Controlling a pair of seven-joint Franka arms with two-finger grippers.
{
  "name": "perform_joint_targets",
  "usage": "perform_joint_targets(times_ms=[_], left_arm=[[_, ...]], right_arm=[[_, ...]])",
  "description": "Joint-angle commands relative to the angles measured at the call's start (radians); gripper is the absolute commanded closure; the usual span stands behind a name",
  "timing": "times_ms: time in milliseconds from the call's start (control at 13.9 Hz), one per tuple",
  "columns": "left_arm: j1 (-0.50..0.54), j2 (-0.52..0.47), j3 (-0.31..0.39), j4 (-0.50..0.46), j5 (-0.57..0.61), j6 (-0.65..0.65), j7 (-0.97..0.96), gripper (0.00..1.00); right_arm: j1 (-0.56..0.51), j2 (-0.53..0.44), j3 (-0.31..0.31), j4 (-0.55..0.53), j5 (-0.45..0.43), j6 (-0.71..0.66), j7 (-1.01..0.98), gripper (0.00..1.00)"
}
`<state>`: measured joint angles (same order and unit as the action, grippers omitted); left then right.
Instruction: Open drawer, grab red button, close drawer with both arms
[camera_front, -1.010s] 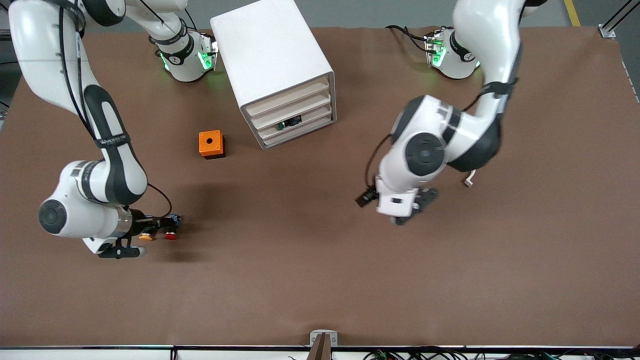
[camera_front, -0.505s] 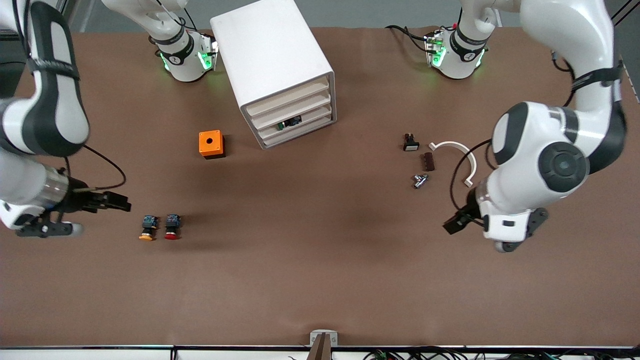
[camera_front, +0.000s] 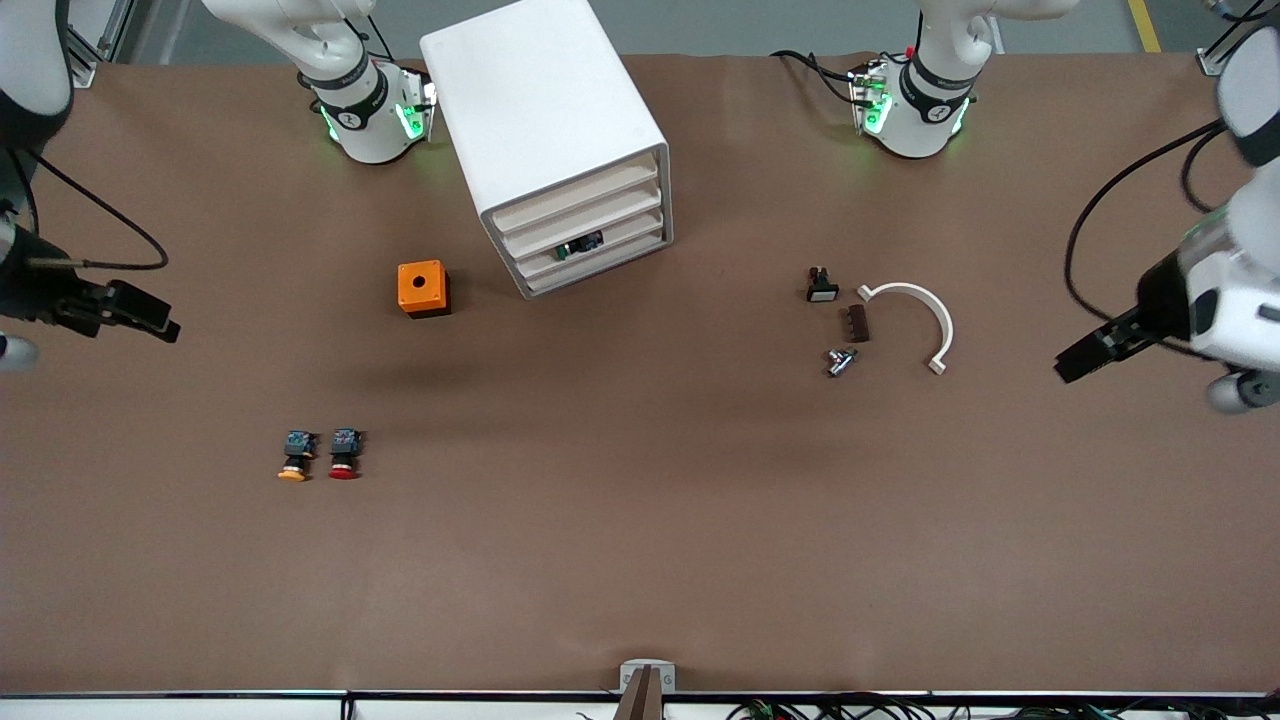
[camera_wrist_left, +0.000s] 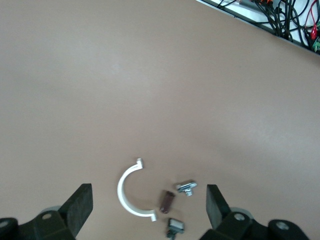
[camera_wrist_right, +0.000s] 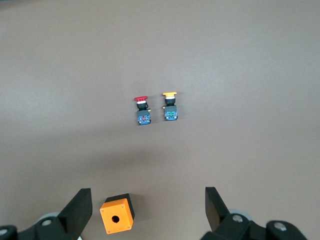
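I note both arms have swung outward since a second ago. The right gripper (camera_front: 150, 325), which was down at the red button (camera_front: 343, 453) and the orange-capped button (camera_front: 294, 456), has lifted away to the table's edge at the right arm's end, fingers (camera_wrist_right: 80, 210) apart and empty. The left gripper (camera_front: 1080, 358) has withdrawn to the left arm's end, uncovering the white curved clip (camera_front: 918, 313), the brown block (camera_front: 857, 323), a small metal fitting (camera_front: 839, 361) and a black switch (camera_front: 821, 285).

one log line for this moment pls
drawers: shut | red button: on table beside yellow button | left gripper: open, empty | right gripper: open, empty
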<state>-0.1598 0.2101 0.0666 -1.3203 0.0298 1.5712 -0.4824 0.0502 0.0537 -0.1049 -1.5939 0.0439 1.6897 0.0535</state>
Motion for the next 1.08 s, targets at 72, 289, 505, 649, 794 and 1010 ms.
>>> perform_joint_targets(times_ms=[72, 289, 505, 649, 794, 1010], left_arm=[[0.089, -0.089, -0.045, -0.037, 0.013, -0.080, 0.122, 0.00], [0.187, -0.142, -0.122, -0.080, 0.009, -0.117, 0.234, 0.00], [0.189, -0.198, -0.131, -0.157, 0.004, -0.114, 0.248, 0.00], [0.184, -0.207, -0.131, -0.166, -0.002, -0.114, 0.257, 0.00], [0.186, -0.253, -0.145, -0.242, -0.002, -0.079, 0.258, 0.00], [0.184, -0.334, -0.186, -0.378, -0.004, 0.016, 0.260, 0.00]], right_arm=[[0.005, -0.035, 0.004, -0.034, -0.016, 0.018, 0.028, 0.00], [0.023, -0.035, 0.001, -0.041, -0.021, 0.018, 0.026, 0.00], [0.016, -0.064, 0.002, -0.040, -0.039, -0.005, 0.028, 0.00], [0.008, -0.067, 0.008, -0.040, -0.044, -0.004, 0.028, 0.00], [-0.012, -0.069, 0.013, -0.038, -0.050, -0.004, 0.028, 0.00], [-0.010, -0.077, 0.013, -0.040, -0.053, -0.002, 0.028, 0.00]])
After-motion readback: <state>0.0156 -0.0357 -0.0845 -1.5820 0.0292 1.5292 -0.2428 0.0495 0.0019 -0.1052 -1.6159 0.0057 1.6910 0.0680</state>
